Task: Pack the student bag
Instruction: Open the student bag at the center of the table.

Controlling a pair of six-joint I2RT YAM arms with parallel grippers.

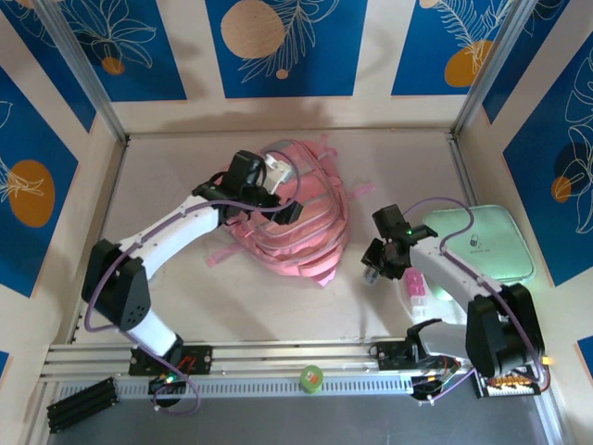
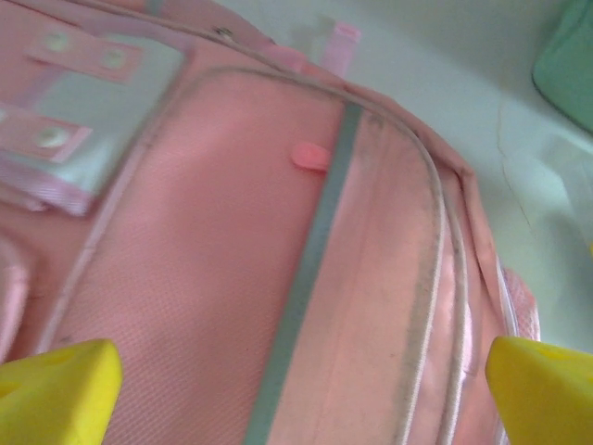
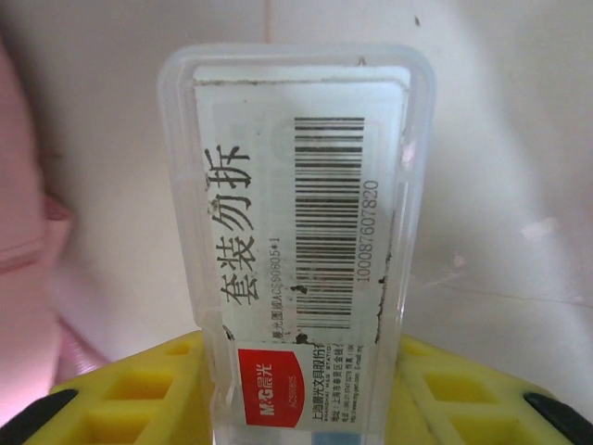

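Student bag (image 1: 310,227), a soft pink backpack, lies slumped in the middle of the table (image 1: 185,158), towards the back wall. The left gripper (image 1: 278,200) hangs right over its front panel. Its yellow fingertips (image 2: 60,389) are spread as wide as they go and hold nothing, with the pink zip pull (image 2: 310,156) below and ahead of them. No pocket can be seen standing open from there. The right gripper (image 1: 375,264), just right of the bag, has its jaws closed on a clear plastic box (image 3: 296,232) with a barcode label. Whether the box is off the table, I cannot tell. A mint-green case (image 1: 482,243) lies unpacked at the far right. Packing looks barely begun: the box has yet to go in, the case probably too.
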